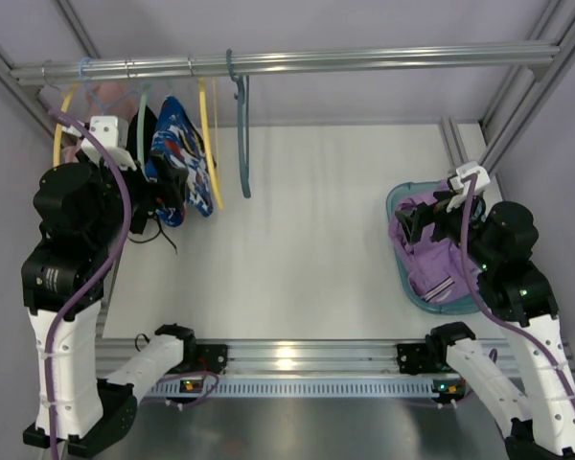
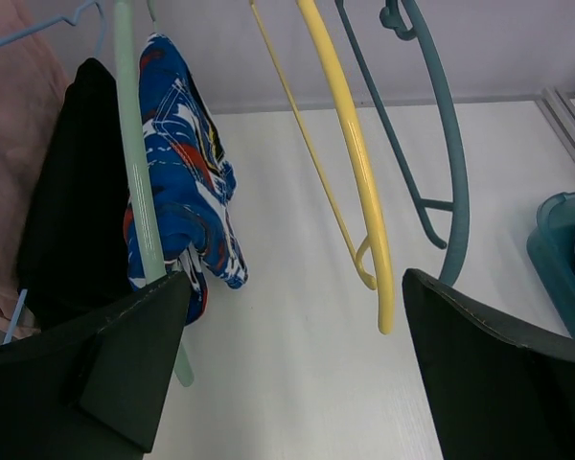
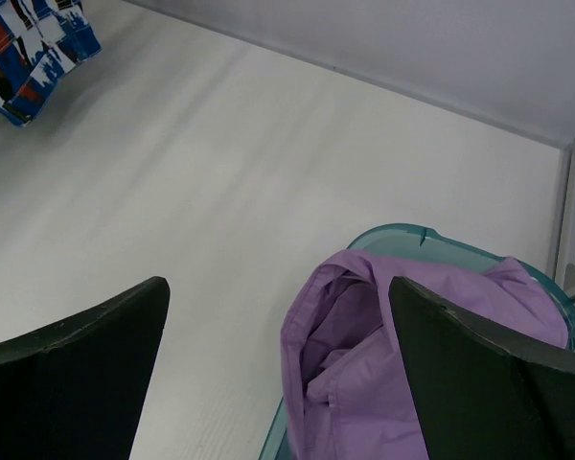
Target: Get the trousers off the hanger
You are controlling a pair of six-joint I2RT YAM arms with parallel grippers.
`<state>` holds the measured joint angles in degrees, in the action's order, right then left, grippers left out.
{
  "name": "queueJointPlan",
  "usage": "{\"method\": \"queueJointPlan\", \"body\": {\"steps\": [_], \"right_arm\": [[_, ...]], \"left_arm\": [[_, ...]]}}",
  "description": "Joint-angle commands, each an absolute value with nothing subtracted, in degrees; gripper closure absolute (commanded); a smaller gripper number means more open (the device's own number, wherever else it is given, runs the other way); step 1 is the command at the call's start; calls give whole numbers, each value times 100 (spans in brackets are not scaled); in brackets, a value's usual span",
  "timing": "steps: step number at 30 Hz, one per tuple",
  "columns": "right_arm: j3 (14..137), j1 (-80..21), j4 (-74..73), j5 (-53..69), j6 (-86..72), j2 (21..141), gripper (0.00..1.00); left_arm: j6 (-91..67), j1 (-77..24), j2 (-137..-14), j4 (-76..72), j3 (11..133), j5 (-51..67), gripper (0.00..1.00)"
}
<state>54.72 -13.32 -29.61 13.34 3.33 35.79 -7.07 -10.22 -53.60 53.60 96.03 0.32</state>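
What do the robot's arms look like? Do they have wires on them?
The left arm and right arm are white tubes with chunky round black joints. A purple cable runs along each one. The fingers are dark, flat wedges.

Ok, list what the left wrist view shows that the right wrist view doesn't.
Left wrist only: the mint-green hanger with the trousers draped on it, a black garment beside it, a yellow hanger, a slate-blue hanger, the open left gripper. Right wrist only: the open right gripper and the purple cloth's heaped folds. Both: the trousers, the white table, the teal bin.
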Motion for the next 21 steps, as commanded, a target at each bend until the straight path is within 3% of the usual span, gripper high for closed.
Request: {"method": "queueJointPlan", "body": {"steps": [1,8,12,21], "right_arm": [[5493,-1275,-2892,1362,273,3577,1],[5537,-1283,-2813,1520,237,3630,1],[5590,-1283,-2707,1634,229,3779,0],[5809,-1301,-2426,1995,167,4333,1]], "left_arm": [[-606,-993,-5388,5133,9765,184,1],[-1150,-669,-5555,5045,10431,62,2],[-1598,41,-5494,5054,10600,-26,3],[-2196,1651,-4913,5107,9669,1580,3]]}}
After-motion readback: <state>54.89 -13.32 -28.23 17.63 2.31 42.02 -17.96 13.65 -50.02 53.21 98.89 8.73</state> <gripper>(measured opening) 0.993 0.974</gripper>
